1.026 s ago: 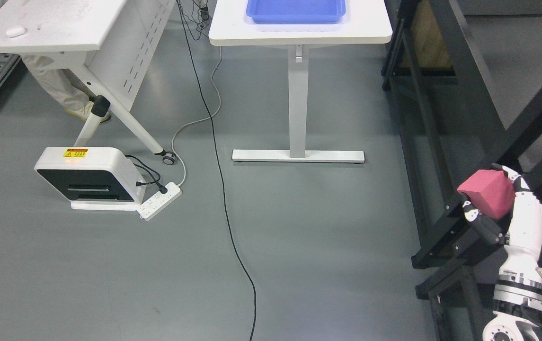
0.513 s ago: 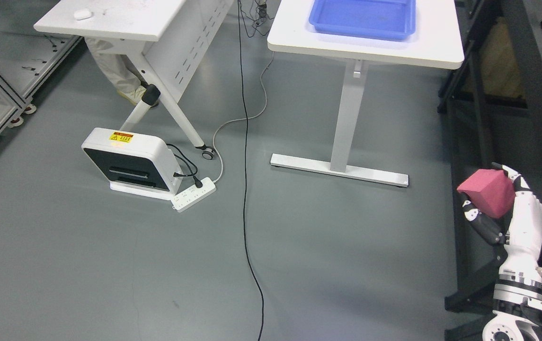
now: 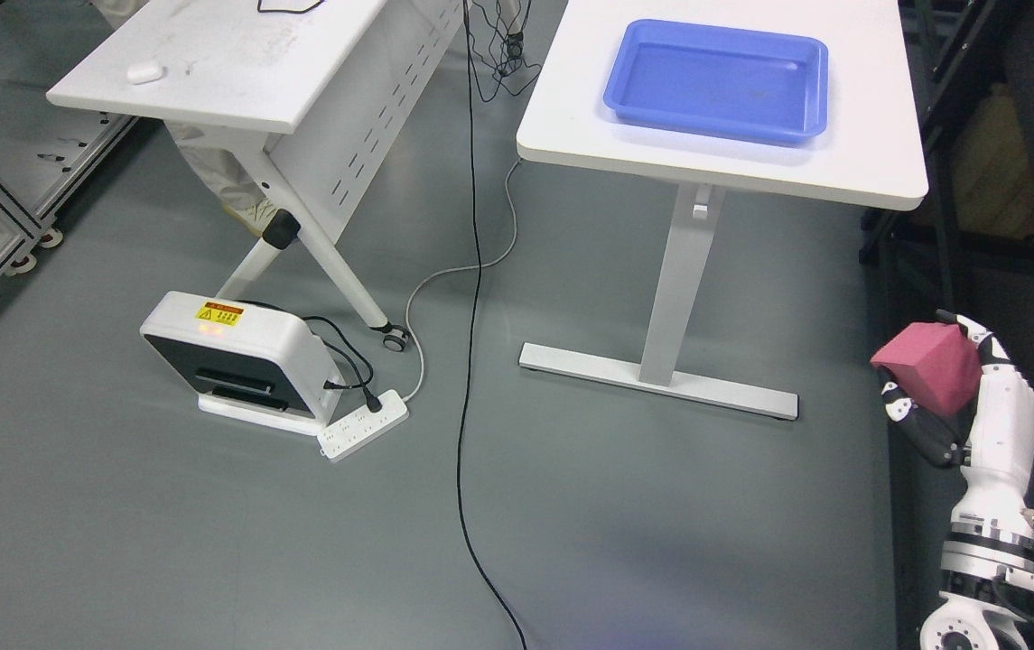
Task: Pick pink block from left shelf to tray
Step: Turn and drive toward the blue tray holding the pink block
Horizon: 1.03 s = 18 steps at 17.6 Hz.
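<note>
My right hand [image 3: 941, 384] rises from the lower right corner and is shut on the pink block [image 3: 927, 366], held tilted above the floor. The blue tray [image 3: 717, 79] lies empty on the white table [image 3: 571, 135] at the upper right, far above and left of the block. My left arm does not show.
A black shelf frame [image 3: 1004, 117] runs along the right edge. A second white table [image 3: 237, 72] stands upper left, with a person's legs behind it. On the floor sit a white device [image 3: 232, 357], a power strip [image 3: 363, 426] and a long black cable [image 3: 471, 361].
The whole picture has shifted as the camera moved: the tray table now shows lower and fuller. My right hand keeps the same hold on the pink block.
</note>
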{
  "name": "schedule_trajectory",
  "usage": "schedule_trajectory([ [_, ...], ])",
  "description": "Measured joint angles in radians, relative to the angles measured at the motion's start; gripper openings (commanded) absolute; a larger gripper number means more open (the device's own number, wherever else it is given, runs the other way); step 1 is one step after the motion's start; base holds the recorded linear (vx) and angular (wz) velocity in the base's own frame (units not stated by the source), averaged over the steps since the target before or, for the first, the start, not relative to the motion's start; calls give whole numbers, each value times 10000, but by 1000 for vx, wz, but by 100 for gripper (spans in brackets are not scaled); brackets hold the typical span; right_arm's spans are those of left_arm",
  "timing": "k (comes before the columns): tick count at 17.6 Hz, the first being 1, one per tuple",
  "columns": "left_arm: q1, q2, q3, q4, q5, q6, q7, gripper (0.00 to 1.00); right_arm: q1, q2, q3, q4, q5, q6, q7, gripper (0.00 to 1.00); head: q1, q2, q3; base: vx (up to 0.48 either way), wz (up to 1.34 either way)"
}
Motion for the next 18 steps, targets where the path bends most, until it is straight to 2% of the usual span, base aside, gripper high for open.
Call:
schedule_trajectory([
  [18,1,0,0,0,0,0,0,100,-15,2,75,2,-1,45,163,5,0,0,0,338,90],
])
